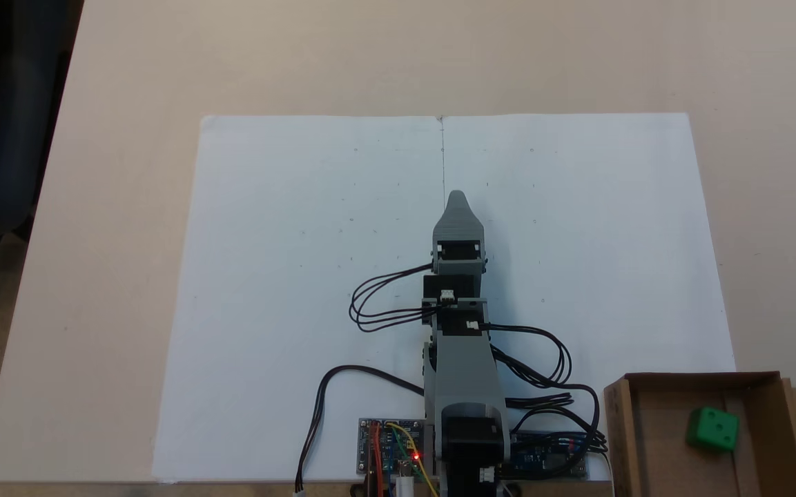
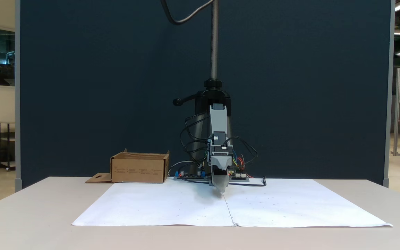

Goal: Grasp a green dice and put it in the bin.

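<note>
Green dice (image 1: 713,429) found resting inside the bin (image 1: 761,384), on the cardboard floor, toward the flap side with the hang-hole cutout. Seen from above at the lower right corner, bin standing over the corner of the white paper sheet (image 1: 287,276). Same bin (image 2: 139,168) noted at the left of the arm in the front fixed view, flap lying flat on the bench beside it; dice hidden there by the box wall.

Claw (image 1: 458,201) positioned over the paper's centre seam, pointing away from the arm base, well apart from bin and dice. In the front fixed view, claw (image 2: 220,189) tilted downward, tip close above the paper. Nothing seen held. Jaws overlapped in both fixed views, with a single tip showing: whether released or clenched cannot be told.

Circuit boards (image 1: 391,447) and black cables (image 1: 384,304) noted around the arm base.
</note>
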`<state>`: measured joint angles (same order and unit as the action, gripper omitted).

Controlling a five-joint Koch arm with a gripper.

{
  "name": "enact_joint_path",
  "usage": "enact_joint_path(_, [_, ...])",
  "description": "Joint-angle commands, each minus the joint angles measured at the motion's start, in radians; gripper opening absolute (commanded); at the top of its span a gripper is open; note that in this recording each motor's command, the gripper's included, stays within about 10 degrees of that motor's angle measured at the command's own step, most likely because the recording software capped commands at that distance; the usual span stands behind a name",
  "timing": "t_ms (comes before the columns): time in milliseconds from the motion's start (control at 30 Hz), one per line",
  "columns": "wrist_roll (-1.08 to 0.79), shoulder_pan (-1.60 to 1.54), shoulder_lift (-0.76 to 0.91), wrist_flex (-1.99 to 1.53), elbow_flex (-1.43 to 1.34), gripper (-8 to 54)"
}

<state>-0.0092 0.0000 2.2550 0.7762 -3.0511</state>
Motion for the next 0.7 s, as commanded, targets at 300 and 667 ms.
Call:
enact_joint_path(300, [-0.003, 0.005, 0.118, 0.357, -0.080, 43.4])
enact_joint_path(667, [-0.009, 0.009, 0.118, 0.538, -0.080, 43.6])
